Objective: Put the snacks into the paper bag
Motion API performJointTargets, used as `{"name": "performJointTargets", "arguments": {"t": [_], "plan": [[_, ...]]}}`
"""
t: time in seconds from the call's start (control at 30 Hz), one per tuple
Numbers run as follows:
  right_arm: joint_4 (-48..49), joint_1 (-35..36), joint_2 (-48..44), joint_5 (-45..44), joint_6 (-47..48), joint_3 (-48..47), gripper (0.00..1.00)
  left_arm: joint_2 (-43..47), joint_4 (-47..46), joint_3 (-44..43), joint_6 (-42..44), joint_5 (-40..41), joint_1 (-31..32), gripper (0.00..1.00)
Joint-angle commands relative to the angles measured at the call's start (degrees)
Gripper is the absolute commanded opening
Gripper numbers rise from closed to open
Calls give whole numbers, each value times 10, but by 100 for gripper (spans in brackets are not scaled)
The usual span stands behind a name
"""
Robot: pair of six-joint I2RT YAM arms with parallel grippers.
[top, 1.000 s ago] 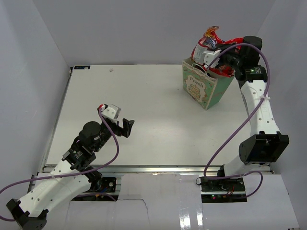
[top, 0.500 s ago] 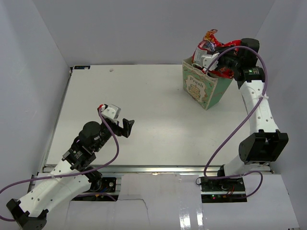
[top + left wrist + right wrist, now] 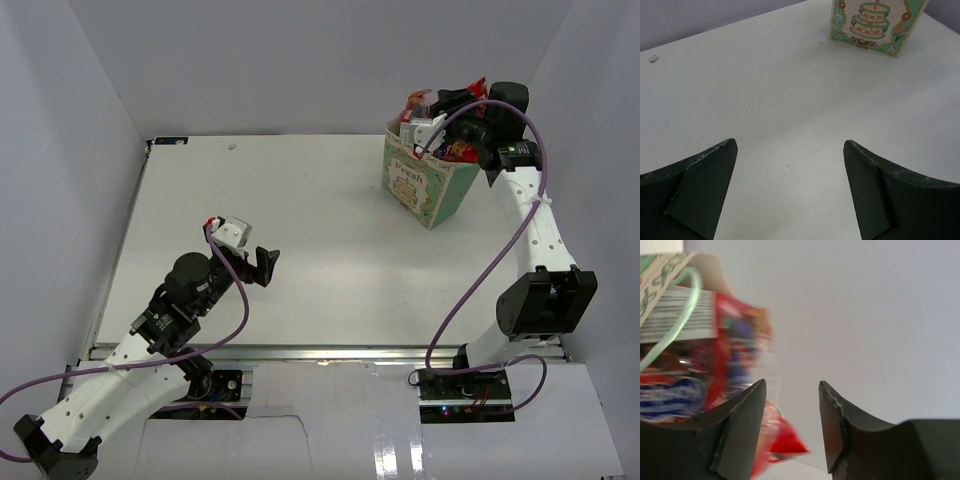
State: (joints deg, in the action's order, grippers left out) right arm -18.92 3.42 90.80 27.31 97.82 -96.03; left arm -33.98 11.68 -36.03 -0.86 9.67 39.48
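The worktop (image 3: 300,200) carries one task item in the open: the paper bag (image 3: 425,190), upright at the far right corner. Whether the smaller snacks are already in it cannot be told. The red candy bag (image 3: 460,151) sits in its mouth, with the top still showing above the rim. The right hand (image 3: 462,97) hangs just above and behind the opening. In its wrist view the fingers are parted with a red corner of the candy bag and the back wall between them, and the rest of it lies outside the left finger. The left hand (image 3: 262,268) is spread wide, holds nothing, and hovers over the worktop well away from the bag. A pale handle loop (image 3: 670,325) curves across the candy bag close to the right hand.

The likely trouble is the withdrawal. A finger could catch that loop or the crinkly top and tip the light paper bag or drag the candy back out. The stiff wrapper may also spring up, as it is not fully seated.

A second ago the right hand pinched the candy bag at the opening. Now the candy bag sits lower and the fingers have let go. The left arm has not moved.
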Motion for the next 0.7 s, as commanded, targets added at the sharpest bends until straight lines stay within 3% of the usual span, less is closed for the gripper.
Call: {"name": "performJointTargets", "arguments": {"t": [0.0, 0.37, 0.5, 0.53, 0.57, 0.6, 0.67], "plan": [[87, 8, -18, 8, 8, -13, 53, 1, 1, -4, 3, -3, -4, 98], [73, 19, -41, 31, -104, -55, 59, 3, 1, -4, 2, -4, -4, 98], [24, 25, -59, 60, -370, -114, 72, 6, 0, -4, 2, -6, -5, 98], [7, 25, -69, 80, -505, -134, 77, 7, 0, -4, 2, -7, -4, 98], [-41, 25, -77, 98, -558, -137, 82, 6, 0, -5, 2, -8, -4, 98], [-62, 25, -86, 155, -601, -130, 91, 6, -1, -4, 2, -11, -4, 98], [-67, 26, -134, 219, -707, -36, 90, 3, -1, -4, 1, -16, -4, 98]]}}
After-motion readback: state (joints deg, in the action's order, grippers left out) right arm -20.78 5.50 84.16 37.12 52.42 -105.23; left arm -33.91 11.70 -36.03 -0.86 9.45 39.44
